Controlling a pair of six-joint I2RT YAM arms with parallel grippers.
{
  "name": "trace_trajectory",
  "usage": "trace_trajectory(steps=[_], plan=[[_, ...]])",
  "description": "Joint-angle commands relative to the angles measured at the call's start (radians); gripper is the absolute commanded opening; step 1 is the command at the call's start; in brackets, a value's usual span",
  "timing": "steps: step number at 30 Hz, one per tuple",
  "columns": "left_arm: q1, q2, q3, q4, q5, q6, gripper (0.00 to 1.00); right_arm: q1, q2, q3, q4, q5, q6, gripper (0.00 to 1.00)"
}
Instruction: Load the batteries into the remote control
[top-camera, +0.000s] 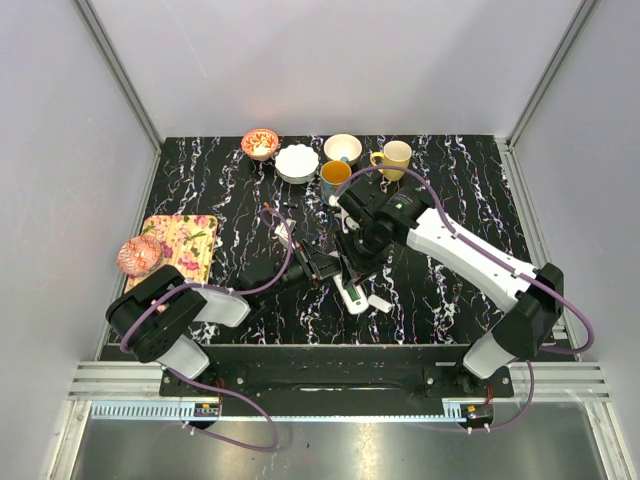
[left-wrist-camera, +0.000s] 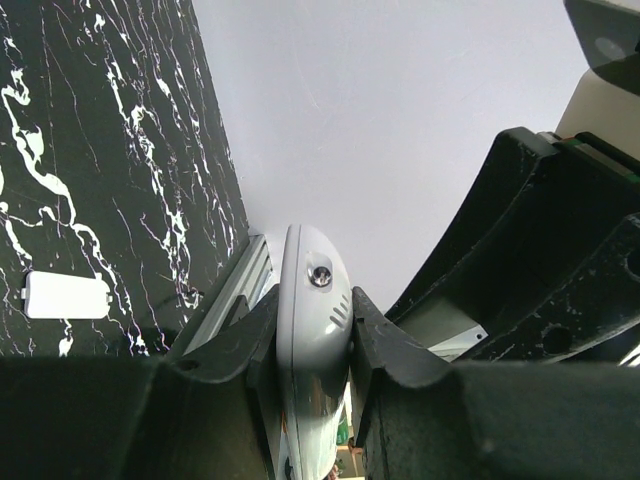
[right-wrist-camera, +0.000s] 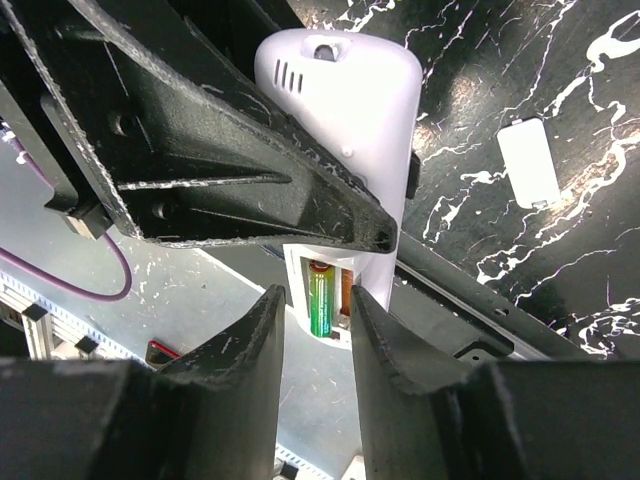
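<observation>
- White walls close in a black, white-veined marble tabletop (top-camera: 470, 210).
- Well to the left of the left claw lies a floral mat (top-camera: 190, 240), with a pink patterned round thing (top-camera: 138, 256) on its left edge.
- Beyond both claws, along the back edge, stand a red bowl (top-camera: 260, 143), a white bowl (top-camera: 296, 163), a second white bowl (top-camera: 342, 148), a blue mug (top-camera: 334, 178) and a yellow mug (top-camera: 395, 157).
- Left claw (top-camera: 322, 268) is pressed together on the remote control (top-camera: 350, 293), pinching its front and back faces; the rounded white end sticks out past the fingertips (left-wrist-camera: 372, 335).
- Right claw (right-wrist-camera: 315, 295) hovers just at the remote's open slot, jaws slightly spread and pinching nothing.
- A green battery (right-wrist-camera: 320, 300) sits in that slot, seen through the gap between the right claw's fingers, touching neither.
- Just to the right of the claws, a small white chip (top-camera: 379, 302) lies flat on the tabletop, apart from the remote.
</observation>
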Motion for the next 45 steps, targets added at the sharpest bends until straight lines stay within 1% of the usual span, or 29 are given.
trace_trajectory(steps=[1, 7, 9, 11, 12, 14, 15, 16, 17, 18, 19, 20, 21, 23, 24, 26, 27, 29, 33, 39, 45], plan=[[-0.003, 0.003, 0.011, 0.371, 0.006, -0.018, 0.00, -0.003, -0.036, 0.062, -0.031, 0.045, -0.007, 0.39], [-0.003, 0.014, 0.012, 0.381, 0.009, -0.023, 0.00, -0.001, -0.077, 0.133, -0.033, 0.077, -0.001, 0.40], [-0.003, 0.015, 0.011, 0.382, 0.009, -0.023, 0.00, -0.003, -0.096, 0.136, -0.016, 0.103, 0.012, 0.40], [-0.003, 0.011, 0.009, 0.388, 0.009, -0.028, 0.00, -0.004, -0.137, 0.116, 0.036, 0.133, 0.022, 0.40], [-0.003, 0.009, 0.008, 0.397, 0.010, -0.029, 0.00, -0.006, -0.158, 0.098, 0.094, 0.167, 0.039, 0.40], [-0.002, 0.005, 0.006, 0.405, 0.018, -0.037, 0.00, -0.012, -0.243, 0.003, 0.175, 0.219, 0.076, 0.40], [0.000, 0.001, 0.006, 0.413, 0.021, -0.038, 0.00, -0.020, -0.278, -0.037, 0.274, 0.238, 0.096, 0.40], [0.000, -0.002, 0.004, 0.416, 0.023, -0.041, 0.00, -0.036, -0.353, -0.133, 0.329, 0.244, 0.119, 0.41], [0.001, -0.009, 0.003, 0.417, 0.030, -0.046, 0.00, -0.056, -0.390, -0.183, 0.381, 0.244, 0.134, 0.44], [0.003, -0.014, 0.000, 0.425, 0.032, -0.049, 0.00, -0.076, -0.425, -0.229, 0.469, 0.201, 0.178, 0.58], [0.008, -0.019, -0.002, 0.428, 0.039, -0.057, 0.00, -0.139, -0.479, -0.310, 0.504, 0.160, 0.197, 0.63], [0.008, -0.028, -0.003, 0.434, 0.046, -0.060, 0.00, -0.173, -0.497, -0.344, 0.531, 0.109, 0.213, 0.66], [0.014, -0.035, -0.006, 0.436, 0.052, -0.063, 0.00, -0.205, -0.510, -0.373, 0.582, -0.011, 0.239, 0.68], [0.017, -0.052, -0.012, 0.436, 0.059, -0.064, 0.00, -0.259, -0.522, -0.452, 0.627, -0.112, 0.260, 0.69], [0.018, -0.058, -0.017, 0.436, 0.063, -0.064, 0.00, -0.262, -0.521, -0.475, 0.680, -0.200, 0.277, 0.69], [0.023, -0.068, -0.017, 0.436, 0.069, -0.071, 0.00, -0.262, -0.516, -0.544, 0.740, -0.276, 0.302, 0.69], [0.023, -0.069, -0.016, 0.436, 0.073, -0.072, 0.00, -0.264, -0.513, -0.582, 0.793, -0.341, 0.317, 0.69], [0.023, -0.080, -0.011, 0.436, 0.076, -0.072, 0.00, -0.262, -0.513, -0.613, 0.835, -0.403, 0.340, 0.69], [0.025, -0.091, 0.006, 0.436, 0.089, -0.072, 0.00, -0.262, -0.507, -0.686, 0.939, -0.472, 0.377, 0.70], [0.024, -0.089, 0.020, 0.436, 0.099, -0.074, 0.00, -0.264, -0.501, -0.745, 1.053, -0.554, 0.441, 0.70], [0.024, -0.094, 0.026, 0.436, 0.098, -0.075, 0.00, -0.264, -0.484, -0.783, 1.085, -0.603, 0.463, 0.68]])
